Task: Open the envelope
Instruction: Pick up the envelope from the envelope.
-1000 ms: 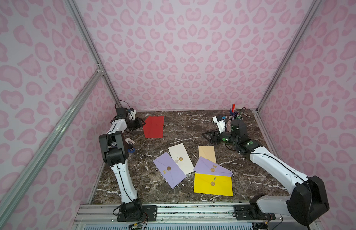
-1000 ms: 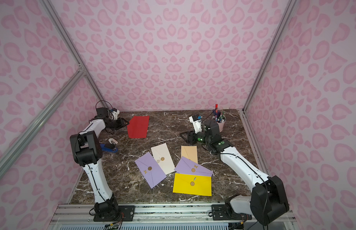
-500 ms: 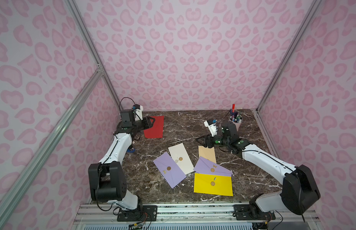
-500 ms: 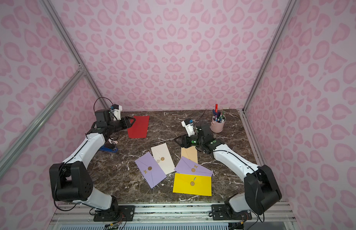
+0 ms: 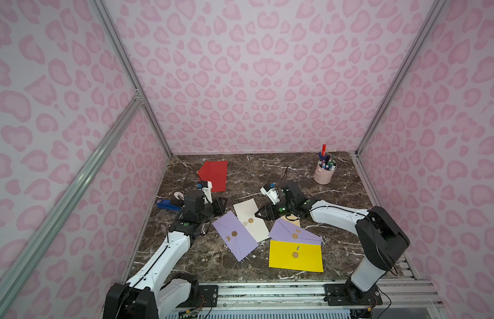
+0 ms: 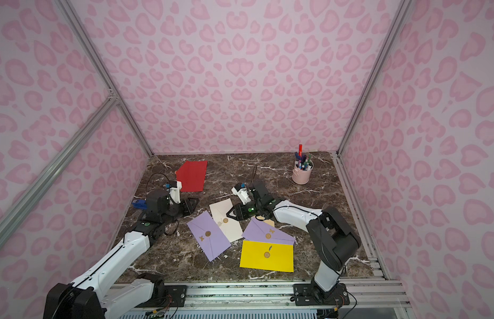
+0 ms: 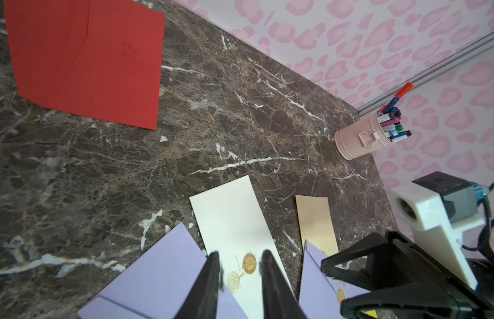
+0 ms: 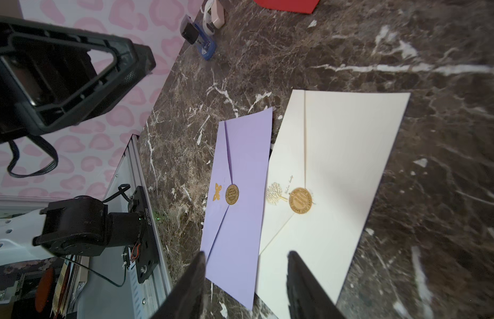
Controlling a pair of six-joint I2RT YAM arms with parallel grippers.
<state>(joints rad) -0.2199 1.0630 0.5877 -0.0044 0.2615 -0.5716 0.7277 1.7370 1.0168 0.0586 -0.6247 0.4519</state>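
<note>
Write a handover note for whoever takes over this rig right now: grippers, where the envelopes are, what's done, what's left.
Left gripper: open, empty, in the air just short of the cream envelope.
Right gripper: open, empty, at the same envelope's edge.
Things: cream envelope flat mid-table, beside a lavender envelope; second lavender envelope and yellow envelope nearer the arm bases; red envelope at the back.
Done: nothing opened; every visible seal is in place.
Left: probably the cream one: hold it down, break the seal, lift the flap.
</note>
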